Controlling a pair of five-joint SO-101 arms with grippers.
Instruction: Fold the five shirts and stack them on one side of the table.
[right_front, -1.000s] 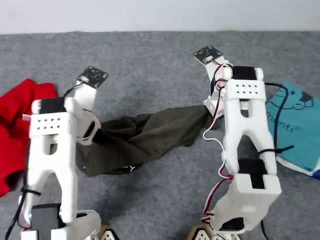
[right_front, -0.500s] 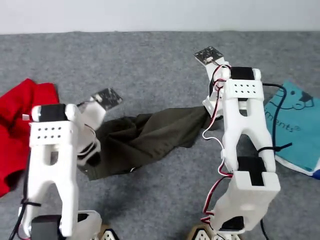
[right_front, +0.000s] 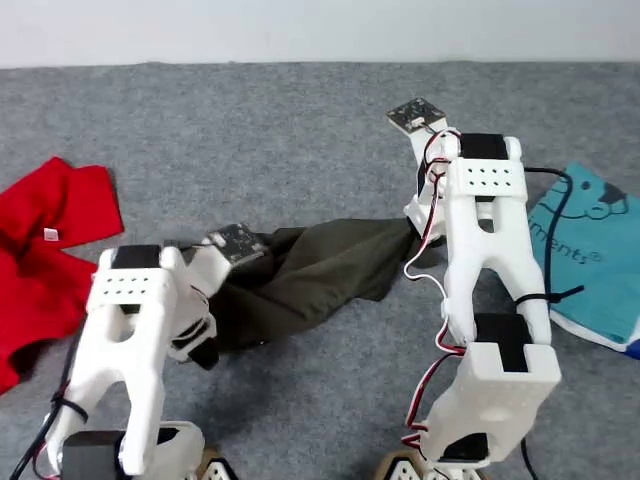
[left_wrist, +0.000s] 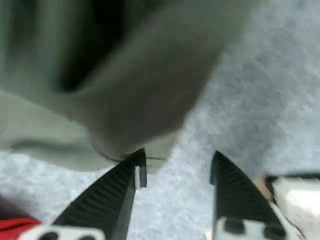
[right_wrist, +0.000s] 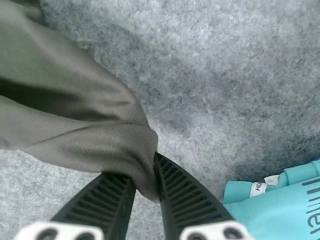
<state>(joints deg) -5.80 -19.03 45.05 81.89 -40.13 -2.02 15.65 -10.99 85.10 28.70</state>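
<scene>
Shirts: three in view, one olive, one red, one teal.
Olive shirt (right_front: 320, 270) (left_wrist: 125, 75) (right_wrist: 75, 115): centre of the high view, bunched, stretched between the two arms on the grey table (right_front: 300, 130).
Red shirt (right_front: 50, 250): left edge, crumpled, apart from the olive one.
Teal shirt (right_front: 590, 270) (right_wrist: 280, 200): right edge, lying flat, partly behind the right arm (right_front: 485, 230).
Arms: two, white; left arm (right_front: 130, 330) at lower left, right arm right of centre.
Left jaws: wide apart, bare table between them, olive cloth just at one tip.
Right jaws: narrow, pinching the olive shirt's right end.
</scene>
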